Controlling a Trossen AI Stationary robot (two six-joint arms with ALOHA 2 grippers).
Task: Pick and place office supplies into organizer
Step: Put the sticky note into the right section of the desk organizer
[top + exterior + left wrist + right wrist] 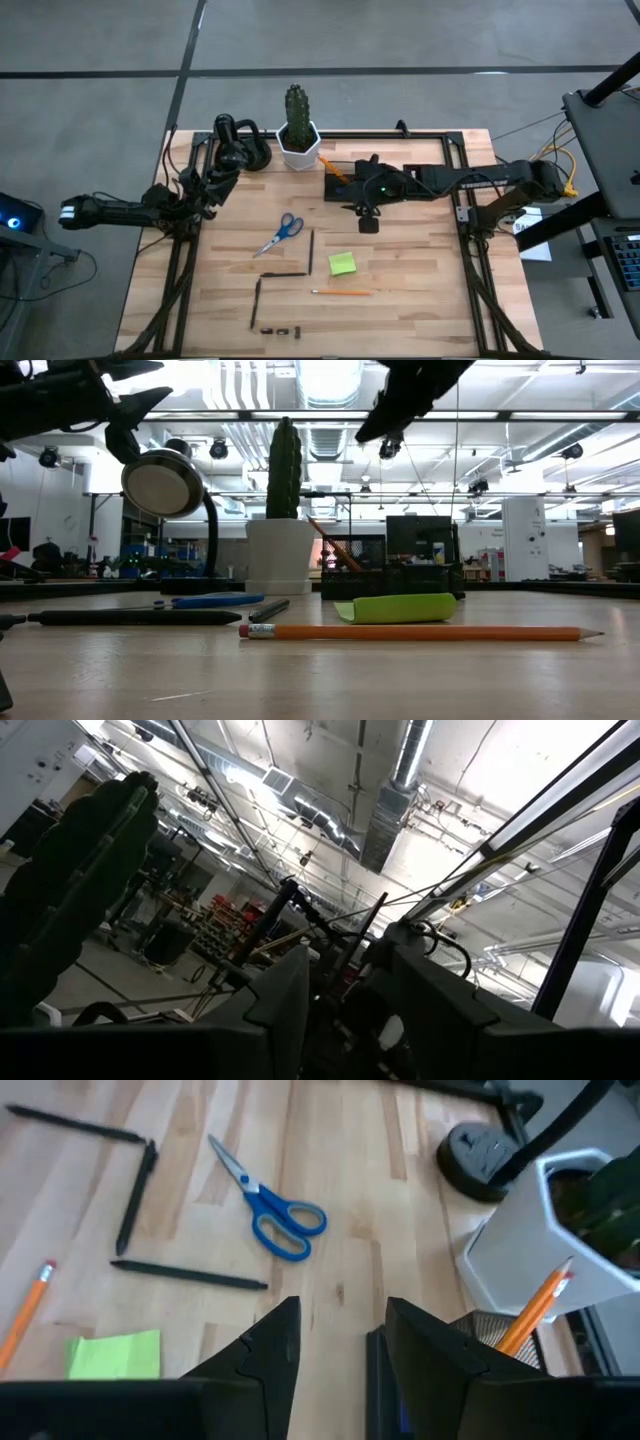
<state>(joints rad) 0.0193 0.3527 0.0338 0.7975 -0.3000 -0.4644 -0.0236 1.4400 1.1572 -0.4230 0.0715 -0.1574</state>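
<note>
right gripper (346,190) empty over organizer (343,186); pencil (533,1306) inside

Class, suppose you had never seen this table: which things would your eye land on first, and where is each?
Probably the tall green cactus in its white pot at the table's far edge. Beside it, an orange pencil stands slanted in the dark organizer, where the right gripper hovers open. Mid-table lie blue-handled scissors and a lime-green sticky-note pad.

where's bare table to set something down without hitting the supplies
Bare wood runs along the table's right side, beyond the pencil and sticky pad, and on the left, outside the scissors and pens. The middle is crowded.
</note>
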